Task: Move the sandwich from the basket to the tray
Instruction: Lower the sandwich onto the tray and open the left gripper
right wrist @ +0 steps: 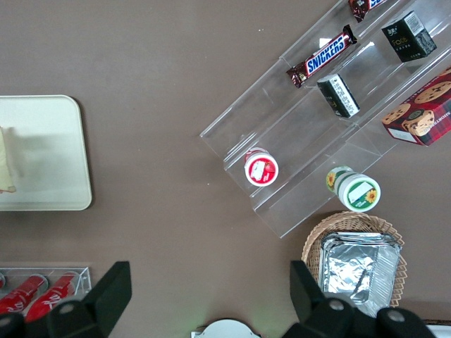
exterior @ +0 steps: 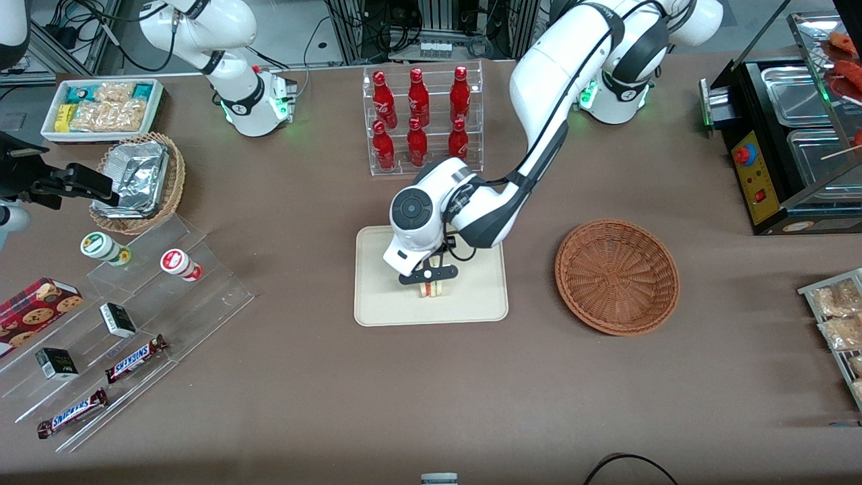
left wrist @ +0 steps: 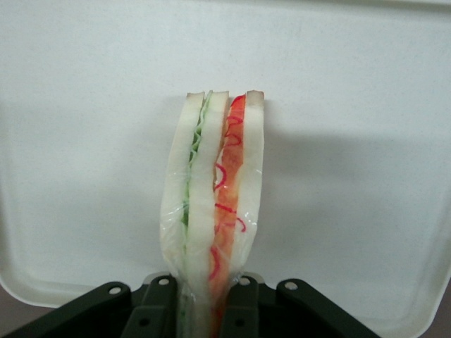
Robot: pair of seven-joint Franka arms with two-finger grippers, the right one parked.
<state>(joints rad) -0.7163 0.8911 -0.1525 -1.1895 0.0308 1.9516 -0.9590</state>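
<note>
- Sandwich (left wrist: 215, 211): a slim wedge of pale bread slices standing on edge, with a green layer on one side and a pink-red layer with red squiggles on the other; a clear glossy wrap clings to it.
- Location: the sandwich (exterior: 433, 288) is held just over the cream tray (exterior: 380, 303) at the centre of the front view, in the tray's nearer half. The reddish-brown basket (exterior: 617, 275) lies toward the working arm's end of the table, centre-right in that frame, well apart from the tray and holding nothing.
- Gripper (exterior: 432, 280): positioned directly above the sandwich over the tray. The wrist view shows its black fingers (left wrist: 158, 306) pressed against both faces of the wedge, so the pincer is clamped on the sandwich.
- Wrist view: the filling layers, the wrap and the finger contact. The tray's plain surface (left wrist: 352, 84) fills the background.
- Front view: the basket and the surrounding table, including a clear rack of red bottles (exterior: 420, 118) at upper centre, farther from the camera than the tray.
- Right wrist view only: one rounded end of the tray (right wrist: 56, 155) at the frame's left edge, with a pale sliver of the sandwich (right wrist: 5, 169) just visible over it.
</note>
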